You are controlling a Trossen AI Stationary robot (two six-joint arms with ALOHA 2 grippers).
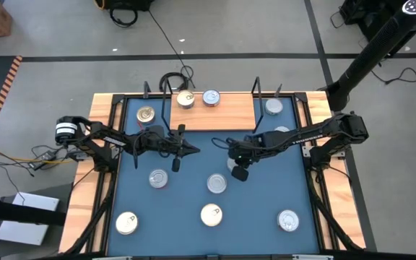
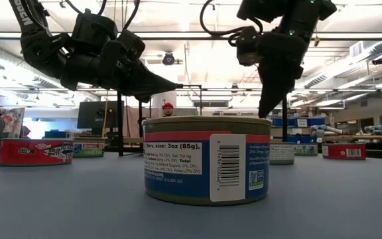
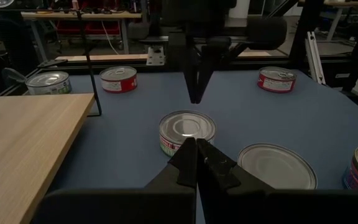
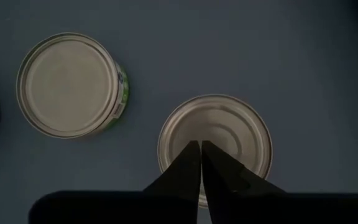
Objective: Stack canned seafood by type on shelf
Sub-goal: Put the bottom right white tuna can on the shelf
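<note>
Ceiling strip lights (image 2: 178, 36) glare brightly in the low view, leaving both arms as dark silhouettes. The wrist views are dim. The high view is evenly lit, with soft shadows on the tabletop (image 1: 266, 209).

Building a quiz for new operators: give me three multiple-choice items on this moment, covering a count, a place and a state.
1. Cans on the shelf: A) none; B) two; C) five.
2. The right gripper is: A) above a silver-topped can on the table; B) over the shelf; C) off the table.
3. The left gripper is: A) wide open; B) shut, empty; C) gripping a can.
B: one gold and one silver top lie there. A: its wrist view looks down on it. B: fingers together, nothing between.
</note>
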